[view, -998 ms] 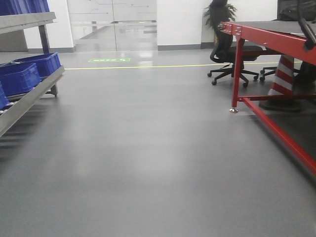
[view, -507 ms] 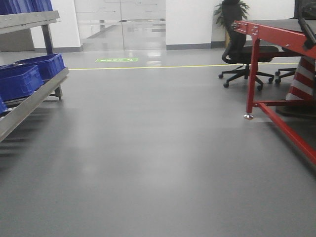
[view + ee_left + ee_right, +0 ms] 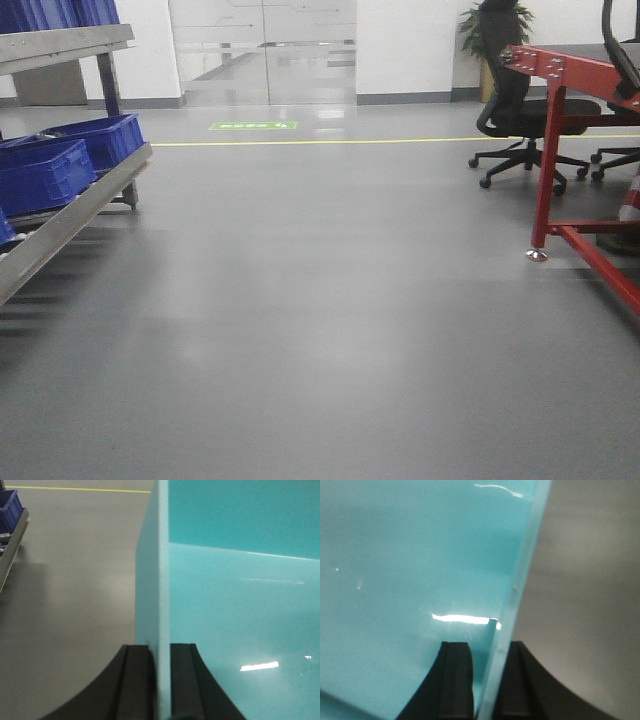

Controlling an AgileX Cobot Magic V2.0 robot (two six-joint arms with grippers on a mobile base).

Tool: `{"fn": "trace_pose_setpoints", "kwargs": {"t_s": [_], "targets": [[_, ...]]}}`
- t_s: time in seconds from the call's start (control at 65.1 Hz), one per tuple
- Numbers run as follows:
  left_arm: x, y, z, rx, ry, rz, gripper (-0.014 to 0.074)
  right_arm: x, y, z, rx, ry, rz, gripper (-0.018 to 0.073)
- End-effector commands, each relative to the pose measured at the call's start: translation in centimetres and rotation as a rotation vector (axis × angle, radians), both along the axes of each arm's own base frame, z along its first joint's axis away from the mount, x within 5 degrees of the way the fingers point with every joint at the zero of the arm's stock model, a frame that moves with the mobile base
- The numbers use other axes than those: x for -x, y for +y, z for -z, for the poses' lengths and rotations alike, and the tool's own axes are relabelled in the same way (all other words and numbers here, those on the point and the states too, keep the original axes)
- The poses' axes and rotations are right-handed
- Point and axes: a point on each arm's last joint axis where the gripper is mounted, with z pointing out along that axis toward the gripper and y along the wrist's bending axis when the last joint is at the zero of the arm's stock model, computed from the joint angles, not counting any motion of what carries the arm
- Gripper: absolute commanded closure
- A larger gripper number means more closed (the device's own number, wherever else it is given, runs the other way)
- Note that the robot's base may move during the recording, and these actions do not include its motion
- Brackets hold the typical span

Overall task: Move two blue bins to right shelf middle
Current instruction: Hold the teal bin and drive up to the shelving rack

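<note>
Closest, left claw [image 3: 160,680]: clenched on the side wall of a light blue bin [image 3: 240,605], one black finger on each face of the wall, at six o'clock in the left wrist view.
Right claw [image 3: 482,680]: likewise clamped over the opposite wall of the same bin [image 3: 410,580], fingers straddling the rim at six o'clock in the right wrist view.
Bin in hand: carried between the two arms above the grey floor [image 3: 320,330]; it does not show in the front view.
Handling, as a judgement: smooth glossy plastic, stiff, probably light when empty; the walls are thin and slick, so a grip on opposite rims, kept level and squeezed evenly, seems safest, since a pinched wall could slip or flex.
Mid distance, nine o'clock: a grey shelf [image 3: 75,205] holding dark blue bins [image 3: 45,175].
Three o'clock: a red table [image 3: 560,150].
Far, one to two o'clock: black office chair [image 3: 515,120] and a potted plant [image 3: 490,20].
Destination: right shelf not in sight.
</note>
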Motion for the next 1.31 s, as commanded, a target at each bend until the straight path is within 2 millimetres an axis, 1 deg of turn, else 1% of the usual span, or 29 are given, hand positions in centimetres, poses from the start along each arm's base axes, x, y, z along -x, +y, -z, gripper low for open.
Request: {"fn": "trace_pose_setpoints", "kwargs": {"t_s": [0.0, 1.29], "targets": [[0.53, -0.24, -1.30, 0.049, -0.083, 0.015, 0.0707, 0.46, 0.07, -1.15, -0.034, -0.065, -0.025, 0.0711], [0.53, -0.24, -1.30, 0.049, -0.083, 0.015, 0.0707, 0.46, 0.08, -1.17, -0.035, -0.067, -0.024, 0.0711]]}}
